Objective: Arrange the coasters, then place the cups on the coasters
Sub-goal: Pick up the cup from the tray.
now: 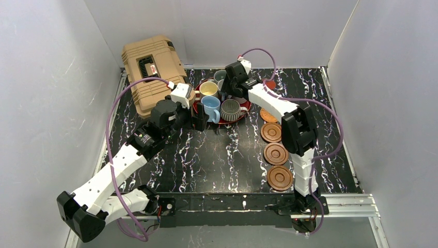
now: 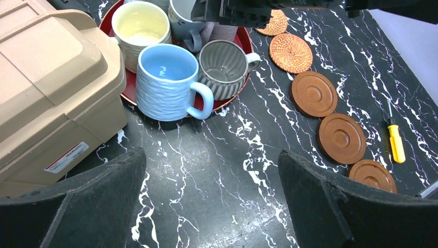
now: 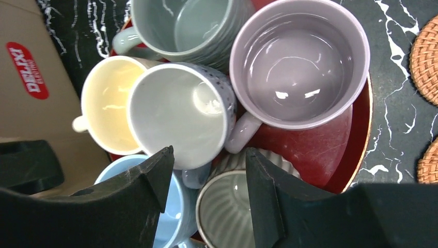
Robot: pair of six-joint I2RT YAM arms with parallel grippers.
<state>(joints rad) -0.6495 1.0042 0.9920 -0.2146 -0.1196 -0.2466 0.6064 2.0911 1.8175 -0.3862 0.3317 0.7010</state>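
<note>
While the right hand (image 3: 209, 161) hangs nose-down over the crowded tray, its fingers stand apart and clamp nothing. What looks like the handle of the small white ceramic mug (image 3: 178, 113) sits at the gap between them. Packed upright around that mug on the large round red tray (image 3: 330, 155) are the cream-yellow mug (image 3: 108, 106), the grey-green mug (image 3: 199, 26), the lilac mug (image 3: 299, 64), the ribbed light blue mug (image 3: 173, 222) and the ribbed grey mug (image 3: 227, 214).

The right arm reaches far forward, wrist bent down. Along the right side of the black marbled surface (image 2: 217, 170) the coasters lie in a row apart from the tray: three dark brown wooden coasters (image 2: 341, 138), two orange woven coasters (image 2: 291, 52), and a pinkish-red coaster (image 1: 268, 83) at the far end.

Arranging looks done, and the first cup pick is in hand. Next, I judge, the fingers must close on the white mug's handle and lift straight up without dragging its neighbours.

The left hand (image 2: 212, 196) hovers wide apart and empty just in front of the tray, beside a tan plastic toolbox (image 2: 46, 77).
</note>
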